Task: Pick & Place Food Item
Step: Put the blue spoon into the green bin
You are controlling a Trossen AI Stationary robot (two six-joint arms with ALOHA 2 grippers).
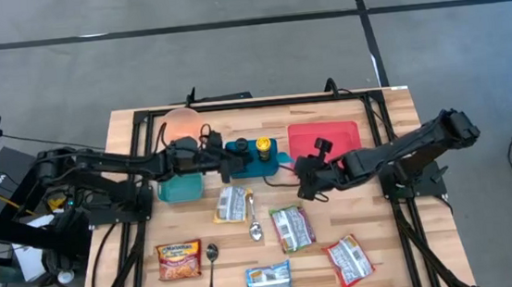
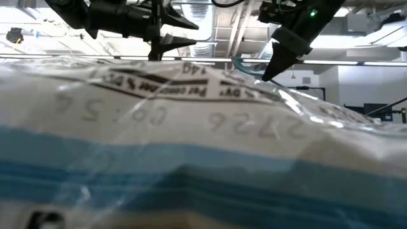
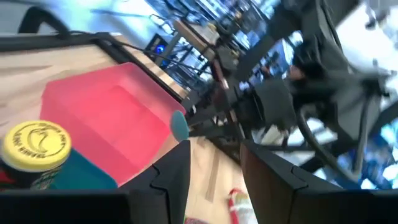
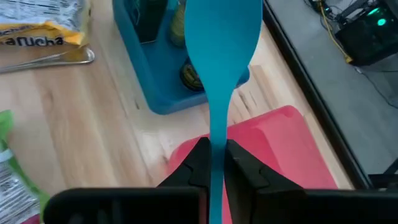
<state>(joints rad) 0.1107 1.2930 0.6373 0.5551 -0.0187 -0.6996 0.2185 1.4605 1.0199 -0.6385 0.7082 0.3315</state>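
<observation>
My right gripper (image 4: 216, 165) (image 1: 301, 179) is shut on a teal spoon (image 4: 221, 56), held near the blue tray (image 4: 155, 87) and the red tray (image 1: 325, 139). The blue tray holds a yellow-lidded bottle (image 1: 263, 146). My left gripper (image 3: 214, 180) (image 1: 228, 162) hovers open at the blue tray's left end with nothing between its fingers. Several food packets lie flat on the near half of the table: a silver one (image 1: 231, 203), a green one (image 1: 291, 227), a red one (image 1: 350, 261), an orange one (image 1: 179, 260) and a blue one (image 1: 269, 284). My right gripper pinches the teal spoon's thin handle (image 4: 217, 152) between its two fingers. The fingers come from the table's right, slanting down, and lie along the handle. The spoon sticks out ahead of them, lifted clear, its bowl (image 4: 222, 31) just right of the blue tray.
A pink bowl (image 1: 182, 124) and a teal container (image 1: 181, 187) stand at the left. Two metal spoons (image 1: 253, 220) (image 1: 213, 263) lie among the packets. In the low view a blue and white packet (image 2: 191, 146) fills most of the picture.
</observation>
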